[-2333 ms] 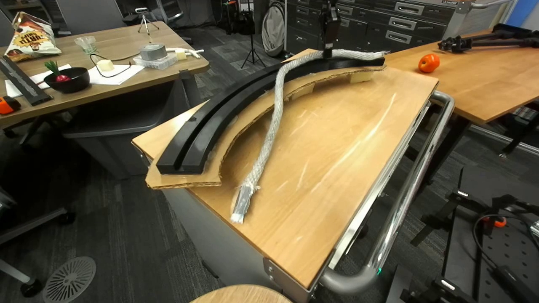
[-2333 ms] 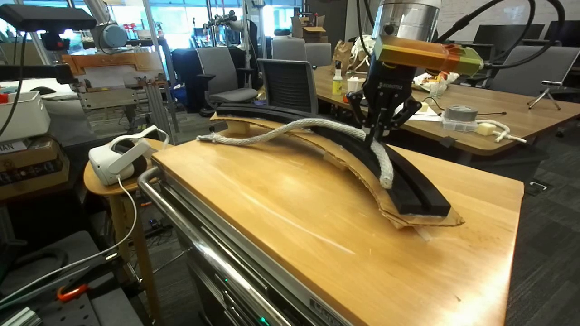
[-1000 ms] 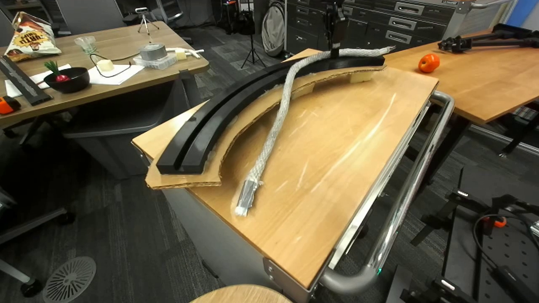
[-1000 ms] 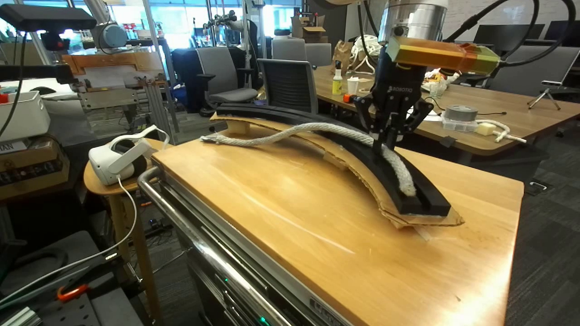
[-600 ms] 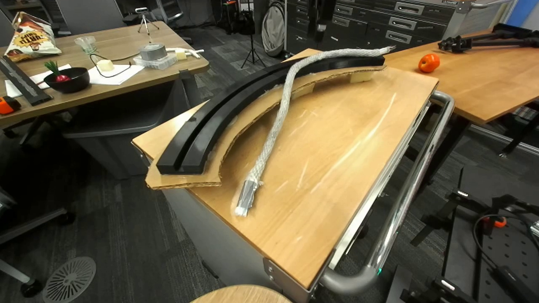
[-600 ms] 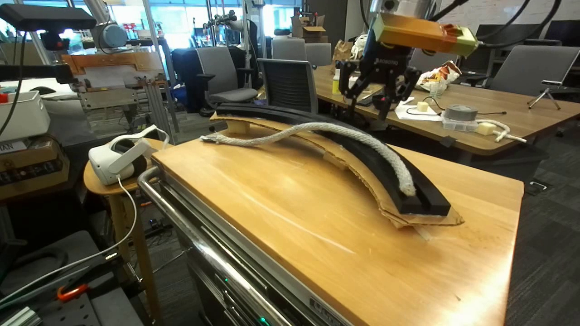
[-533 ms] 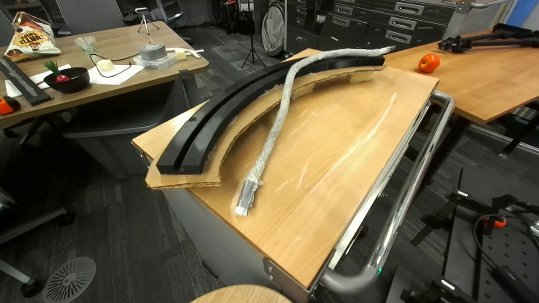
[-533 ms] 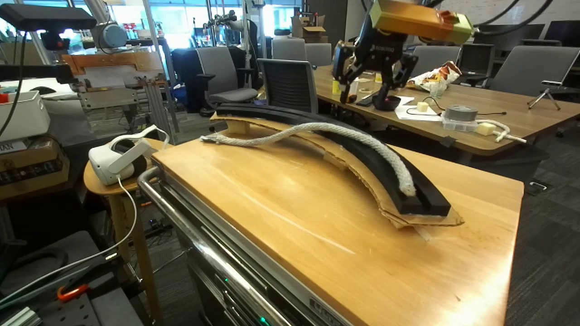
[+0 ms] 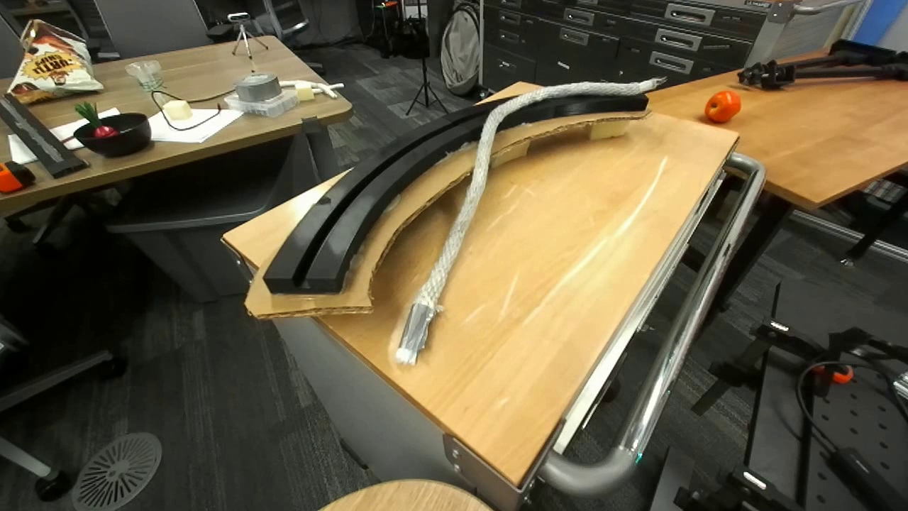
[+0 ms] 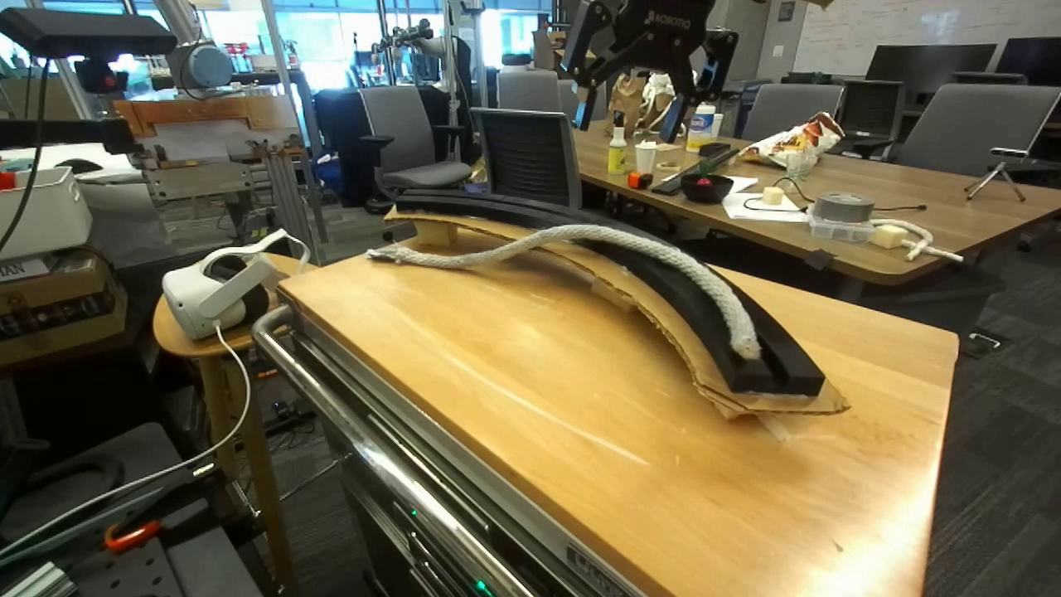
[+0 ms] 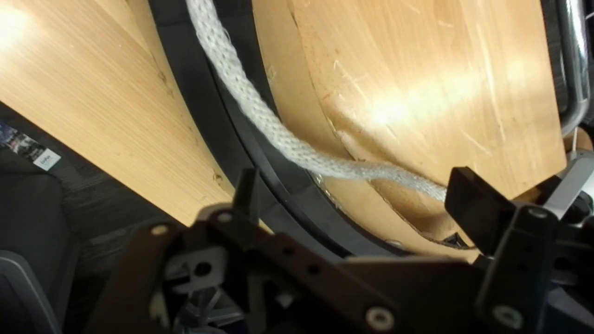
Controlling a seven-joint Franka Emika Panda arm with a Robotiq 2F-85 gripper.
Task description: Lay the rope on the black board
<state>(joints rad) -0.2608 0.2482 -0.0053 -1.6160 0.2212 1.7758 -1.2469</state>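
Black board (image 9: 403, 179) from above in every view

In an exterior view I can read ROBOTIQ, in pale capitals, on the gripper (image 10: 627, 128). What looks like MAN stands on a white label (image 10: 25, 268) at the box (image 10: 79, 298); I can't make out the marks on the nameplate (image 10: 593, 566) below the tabletop (image 10: 497, 356), the tub (image 10: 701, 127), or the whiteboard (image 10: 903, 33). In an exterior view, 2 words that look like TURTLE CHIPS stand on the bag (image 9: 57, 65); the lettering on the drawers (image 9: 635, 50) is too small. The wrist view's card (image 11: 47, 159) has print too tiny to read.
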